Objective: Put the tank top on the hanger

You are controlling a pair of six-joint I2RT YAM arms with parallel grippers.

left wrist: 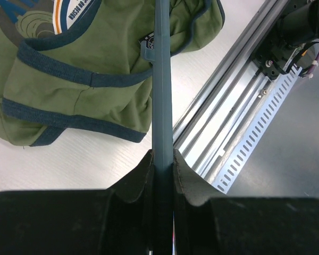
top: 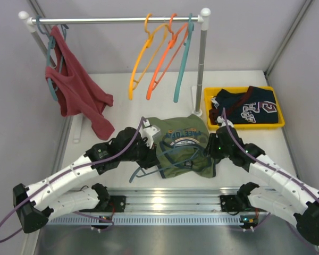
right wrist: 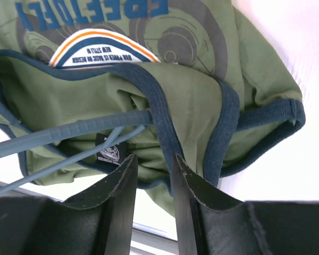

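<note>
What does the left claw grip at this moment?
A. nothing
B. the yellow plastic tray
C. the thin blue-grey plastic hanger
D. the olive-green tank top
C: in the left wrist view the left claw is shut on the thin blue-grey plastic hanger, its bar between the fingers.

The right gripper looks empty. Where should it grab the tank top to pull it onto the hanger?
Probably pinch the dark-trimmed shoulder strap of the tank top, bringing the right gripper in from its near edge. That strap is bunched into a raised fold right beside the hanger.
</note>
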